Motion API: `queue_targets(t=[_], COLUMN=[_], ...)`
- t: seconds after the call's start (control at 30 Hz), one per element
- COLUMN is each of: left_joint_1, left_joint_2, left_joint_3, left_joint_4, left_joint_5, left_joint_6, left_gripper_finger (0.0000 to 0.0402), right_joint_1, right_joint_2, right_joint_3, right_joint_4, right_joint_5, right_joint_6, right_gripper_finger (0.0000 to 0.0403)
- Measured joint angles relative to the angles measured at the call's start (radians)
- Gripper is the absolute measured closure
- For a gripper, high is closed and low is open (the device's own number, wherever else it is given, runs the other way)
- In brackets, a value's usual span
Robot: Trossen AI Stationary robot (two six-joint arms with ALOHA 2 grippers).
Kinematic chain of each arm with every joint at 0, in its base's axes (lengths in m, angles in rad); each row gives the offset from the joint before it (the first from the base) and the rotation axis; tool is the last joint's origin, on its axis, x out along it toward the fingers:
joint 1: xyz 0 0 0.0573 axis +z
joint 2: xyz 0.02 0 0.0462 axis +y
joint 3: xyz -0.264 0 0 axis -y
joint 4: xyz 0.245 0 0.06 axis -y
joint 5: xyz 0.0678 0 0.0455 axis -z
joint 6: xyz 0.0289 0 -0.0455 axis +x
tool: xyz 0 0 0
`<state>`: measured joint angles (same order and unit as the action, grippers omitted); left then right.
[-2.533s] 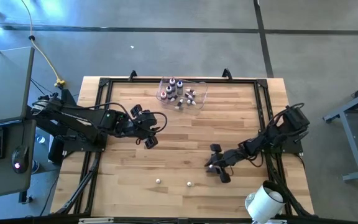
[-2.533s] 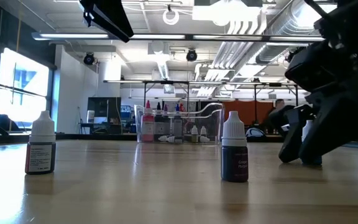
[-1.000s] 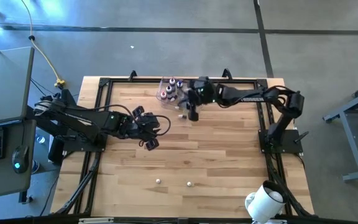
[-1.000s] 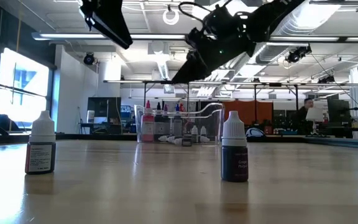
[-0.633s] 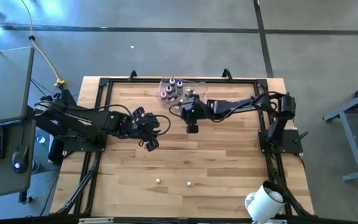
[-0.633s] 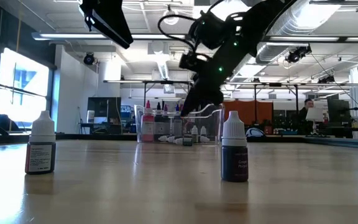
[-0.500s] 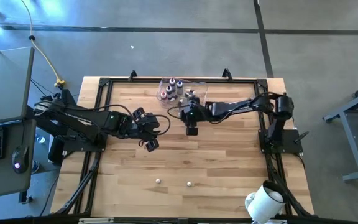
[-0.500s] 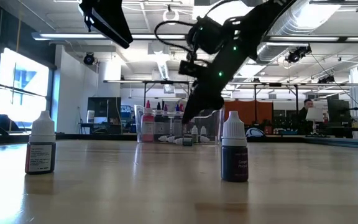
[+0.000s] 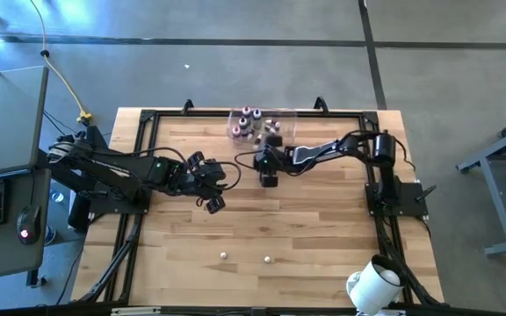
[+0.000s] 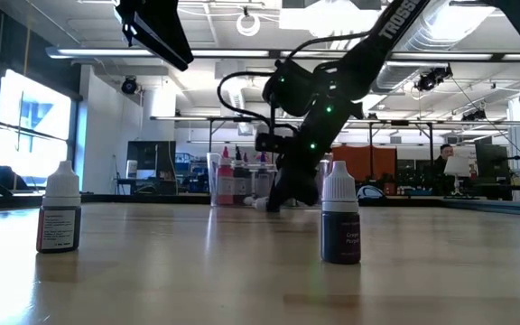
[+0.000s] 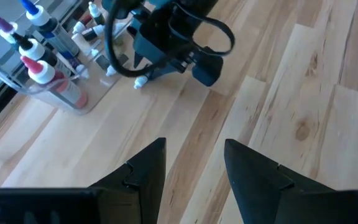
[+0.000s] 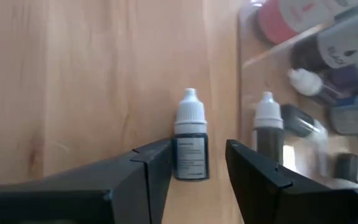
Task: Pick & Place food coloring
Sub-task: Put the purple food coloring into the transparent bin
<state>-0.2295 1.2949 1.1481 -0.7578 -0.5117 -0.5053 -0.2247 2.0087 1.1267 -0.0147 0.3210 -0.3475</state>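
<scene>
One food coloring bottle point(image 12: 191, 152), dark with a white cap, lies on its side on the wood just outside the clear tub point(image 9: 279, 117). My right gripper point(image 12: 197, 149) is open and low over the table there point(image 9: 263, 163), one finger on either side of the bottle. I see a gap on both sides and no touch. More bottles stand and lie in the tub point(image 11: 48, 78). Two others stand upright near the table's front edge point(image 10: 60, 208) point(image 10: 340, 214). My left gripper point(image 11: 194, 155) hangs open and holds nothing above the table's left middle point(image 9: 220, 186).
A big white cylinder point(image 9: 373, 283) sits at the table's near right corner. A black frame point(image 9: 148, 118) runs around the tabletop. Bare wood lies between the two arms and the two front bottles point(image 9: 224, 255) point(image 9: 267, 260).
My right gripper has come from the table's near right part toward the tub, and tipped steeply. It now stands low over the wood around the lying bottle. My left arm has kept still.
</scene>
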Motion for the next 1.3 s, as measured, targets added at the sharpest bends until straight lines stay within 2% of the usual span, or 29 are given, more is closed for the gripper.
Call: queue_targets(t=[0.2, 0.43, 0.6, 0.87, 1.0, 1.1, 1.17, 1.3], left_joint_1=[0.000, 0.000, 0.000, 0.000, 0.000, 0.000, 0.000, 0.000], left_joint_2=[0.000, 0.000, 0.000, 0.000, 0.000, 0.000, 0.000, 0.000], left_joint_3=[0.000, 0.000, 0.000, 0.000, 0.000, 0.000, 0.000, 0.000], left_joint_4=[0.000, 0.000, 0.000, -0.001, 0.000, 0.000, 0.000, 0.000], left_joint_5=[0.000, 0.001, 0.005, 0.005, 0.006, 0.006, 0.008, 0.009], left_joint_6=[0.000, 0.002, 0.002, 0.002, 0.002, 0.002, 0.002, 0.002], left_gripper_finger=[0.0241, 0.0241, 0.0241, 0.0241, 0.0241, 0.0241, 0.0241, 0.0241], right_joint_1=[-0.037, -0.019, -0.003, -0.004, -0.021, -0.084, -0.143, -0.277], right_joint_2=[-0.001, -0.004, -0.039, -0.218, -0.330, -0.375, -0.384, -0.348], right_joint_3=[0.000, 0.000, -0.005, -0.004, -0.001, 0.000, 0.000, -0.003], right_joint_4=[-0.008, -0.019, -0.042, -0.074, -0.063, -0.080, -0.104, -0.164], right_joint_5=[-0.183, -0.224, -0.202, -0.185, -0.050, 0.039, -0.006, -0.233], right_joint_6=[0.041, 0.001, -0.013, -0.019, -0.075, -0.095, -0.070, 0.004], right_gripper_finger=[0.0263, 0.0318, 0.0350, 0.0343, 0.0345, 0.0343, 0.0337, 0.0334])
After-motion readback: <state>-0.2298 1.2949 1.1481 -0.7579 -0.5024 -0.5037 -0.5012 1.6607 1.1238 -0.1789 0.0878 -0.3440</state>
